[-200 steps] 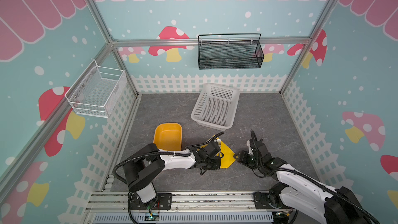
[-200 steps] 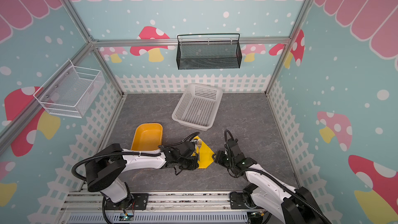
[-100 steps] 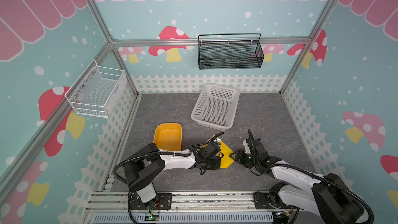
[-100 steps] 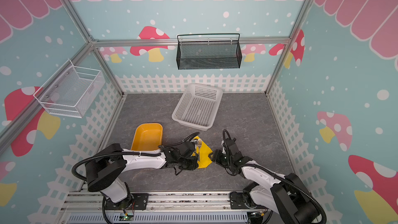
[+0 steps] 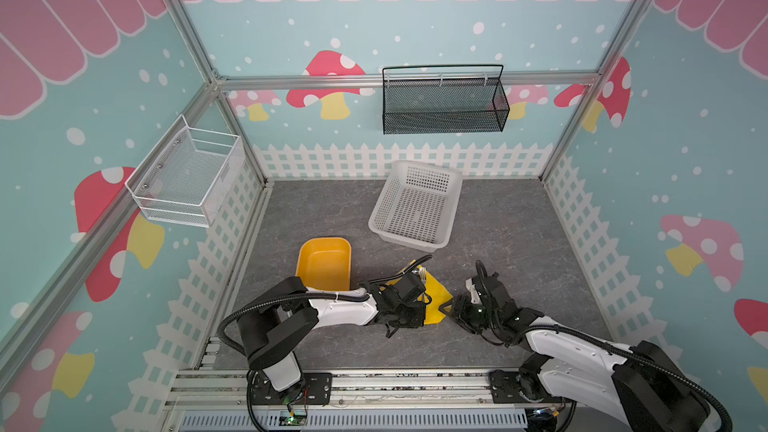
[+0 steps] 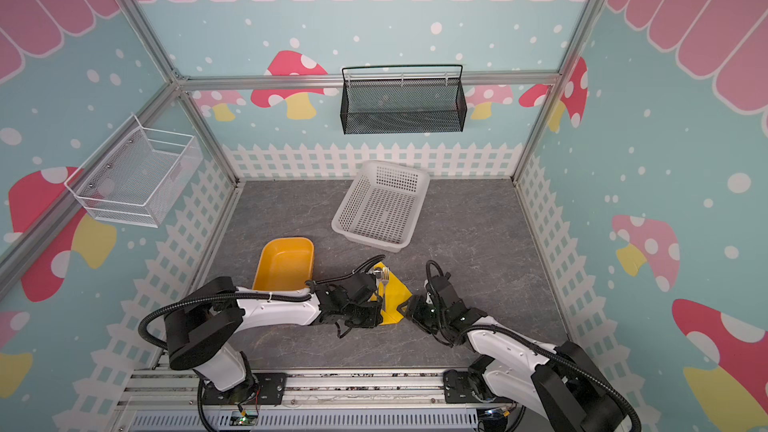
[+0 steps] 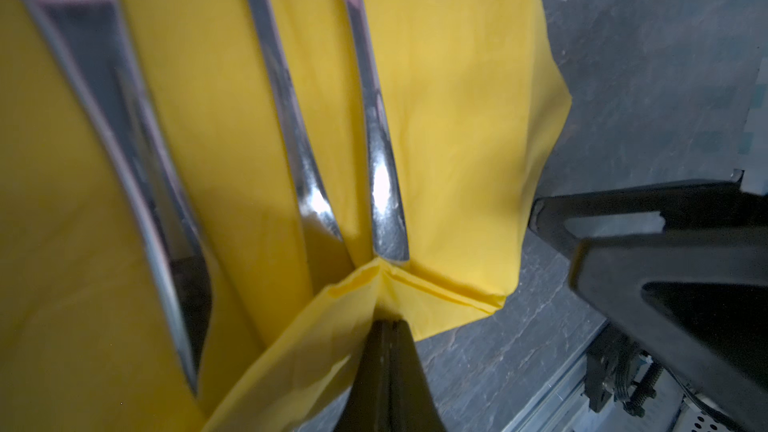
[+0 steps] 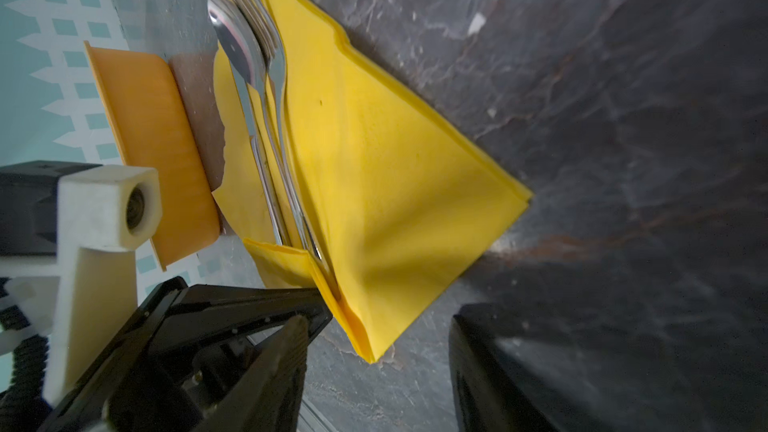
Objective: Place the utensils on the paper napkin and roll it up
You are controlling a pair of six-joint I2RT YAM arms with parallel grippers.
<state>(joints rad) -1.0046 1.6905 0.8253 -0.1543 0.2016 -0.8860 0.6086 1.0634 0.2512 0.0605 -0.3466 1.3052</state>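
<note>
On the grey stone-look bench (image 5: 498, 222), the thin lemon-yellow paper napkin (image 8: 395, 184) was seen laid flat. Its corner fold was pinched in the fully closed left claw (image 7: 386, 322). The right claw (image 8: 378, 342) was held half-wide and empty, just beside. Three shiny silver metal utensils (image 8: 270, 118) were laid on the napkin. A low, slow roll over the handles would be advised.

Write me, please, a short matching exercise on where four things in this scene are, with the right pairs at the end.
Things:
1. fork
2. white basket
3. black mesh basket
4. orange tray

Places:
A. hung on the back wall
B. on the table, left of the paper napkin in both top views
C. lying on the paper napkin
D. on the table, beyond the paper napkin, toward the back wall

Pairs: 1-C; 2-D; 3-A; 4-B
</note>
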